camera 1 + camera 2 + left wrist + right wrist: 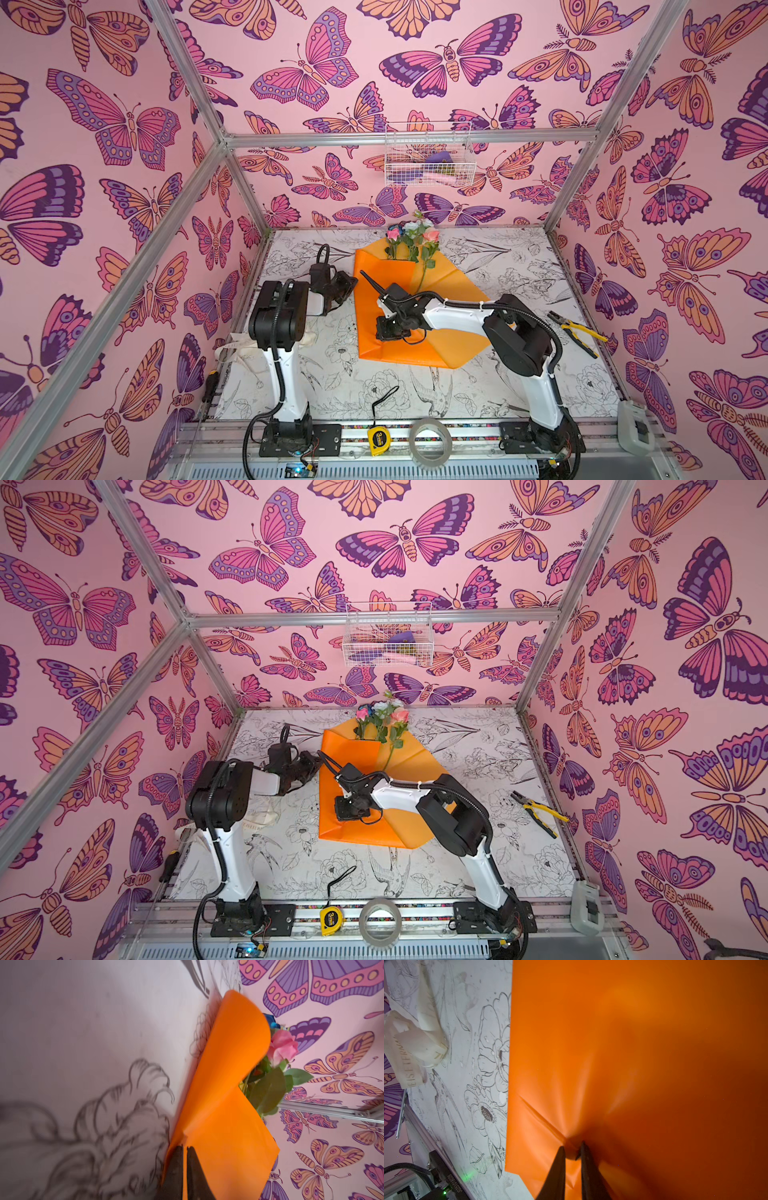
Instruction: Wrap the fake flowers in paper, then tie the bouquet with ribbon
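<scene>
Gripping with the left gripper (185, 1148), shut down thin on the sheet, the left edge of the orange wrapping paper (399, 351). Pinching with the right gripper (572, 1145), likewise closed, a pucker near the paper's middle, creases fanning from the nip. Lying on the bench (519, 266) at the paper's far end, tucked under its folded flap: the bouquet of fake flowers (411, 239), heads past the paper's top edge; well off the paper's left side, a cream ribbon (415, 1043).

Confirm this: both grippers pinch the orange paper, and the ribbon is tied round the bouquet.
Wrong on the ribbon. Both the left gripper and right gripper pinch the paper, but the ribbon lies loose on the table, apart from the bouquet, not tied round it. The right wrist view shows it.
</scene>
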Available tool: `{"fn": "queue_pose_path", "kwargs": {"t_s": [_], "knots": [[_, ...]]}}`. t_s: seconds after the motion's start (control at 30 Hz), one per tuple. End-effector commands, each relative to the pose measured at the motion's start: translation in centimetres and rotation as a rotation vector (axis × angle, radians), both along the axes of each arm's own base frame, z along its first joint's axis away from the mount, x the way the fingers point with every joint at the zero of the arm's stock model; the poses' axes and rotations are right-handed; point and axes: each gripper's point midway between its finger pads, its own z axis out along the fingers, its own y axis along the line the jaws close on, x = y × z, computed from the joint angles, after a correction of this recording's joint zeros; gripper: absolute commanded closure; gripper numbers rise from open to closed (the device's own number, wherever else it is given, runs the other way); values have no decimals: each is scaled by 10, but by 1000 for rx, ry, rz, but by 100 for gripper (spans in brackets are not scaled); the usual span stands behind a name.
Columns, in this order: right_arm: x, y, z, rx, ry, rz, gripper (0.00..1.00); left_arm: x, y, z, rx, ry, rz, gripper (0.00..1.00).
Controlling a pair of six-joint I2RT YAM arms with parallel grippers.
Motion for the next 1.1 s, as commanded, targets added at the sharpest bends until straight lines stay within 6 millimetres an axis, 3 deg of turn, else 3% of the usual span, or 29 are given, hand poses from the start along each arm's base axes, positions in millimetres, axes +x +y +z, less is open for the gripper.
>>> {"fn": "queue_pose_path", "kwargs": {"t_s": [0.0, 0.43, 0.77, 0.83, 0.93, 1.07], "knots": [[-13, -10, -28, -63, 73, 0, 83, 7, 11, -27, 69, 89, 7, 89], [-19, -11, -35, -54, 104, -4, 84, 66, 22, -38, 173, 184, 16, 88], [-19, -13, -32, -59, 101, -11, 84, 100, 46, -45, 236, 226, 55, 88], [-19, -13, -31, -59, 97, -11, 84, 104, 48, -39, 247, 214, 45, 87], [-16, -12, -25, -59, 85, -10, 83, 104, 51, -16, 266, 173, 29, 87], [-8, -6, -8, -42, 42, -1, 78, 85, 48, 42, 292, 64, 1, 85]]}}
